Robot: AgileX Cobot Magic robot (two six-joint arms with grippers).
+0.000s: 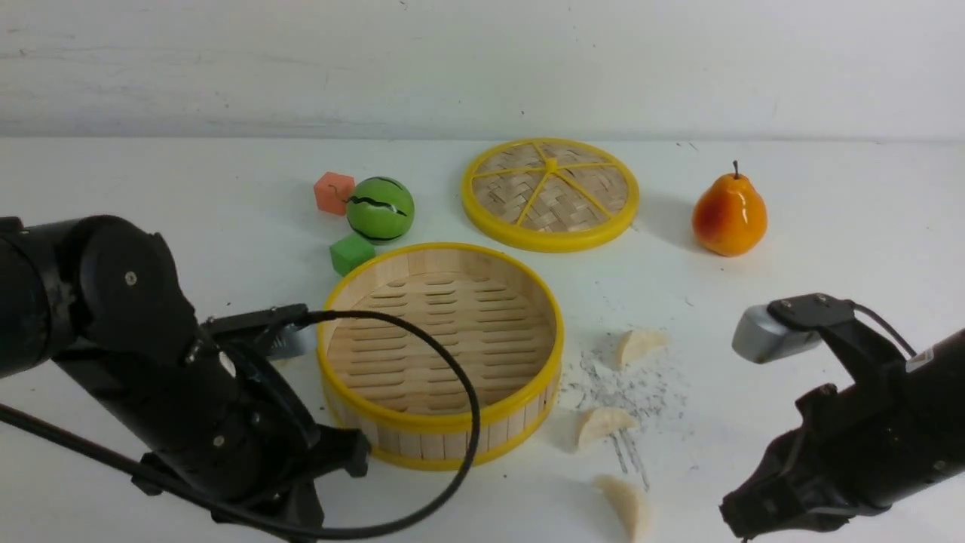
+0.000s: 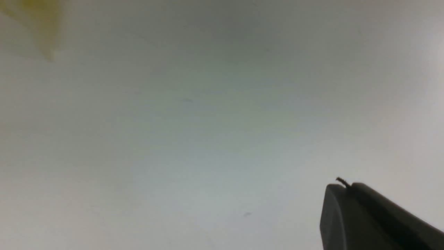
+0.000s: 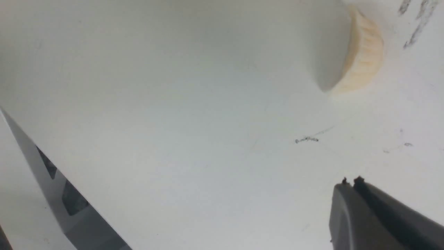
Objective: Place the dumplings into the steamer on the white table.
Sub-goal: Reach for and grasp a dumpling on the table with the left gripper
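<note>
Awaiting loading: steamer open, empty; three dumplings on counter at its four o'clock; left gripper, right gripper shut, empty.

No words, numbers or brand marks can be read. A small white sticker on the right arm, at about four o'clock in the front view, is too small to make out.

2 black arms | left arm: looping black cable, silver screw | right arm: grey camera
</note>
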